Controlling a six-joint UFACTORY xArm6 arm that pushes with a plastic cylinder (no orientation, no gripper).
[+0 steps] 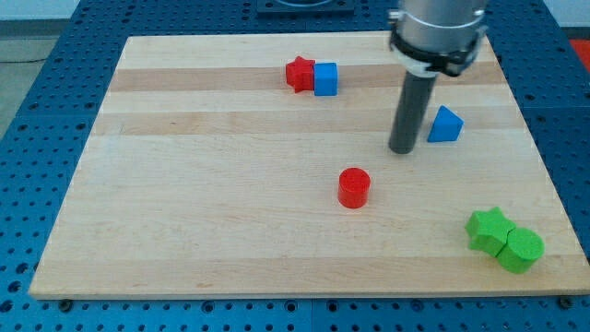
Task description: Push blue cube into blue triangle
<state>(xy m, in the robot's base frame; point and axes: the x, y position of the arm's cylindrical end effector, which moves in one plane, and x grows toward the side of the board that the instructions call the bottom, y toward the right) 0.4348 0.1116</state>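
My tip (402, 148) — no jaws, just a rod — sits just left of the blue triangle (445, 125). The blue cube (325, 79) lies well apart, near the view's top, touching a red star (299, 74).

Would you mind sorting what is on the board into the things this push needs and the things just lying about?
Needed:
- blue cube, touching the red star
- blue triangle
- my tip, just to the view's left of the triangle

Lying about:
- red star
- red cylinder
- green star
- green cylinder
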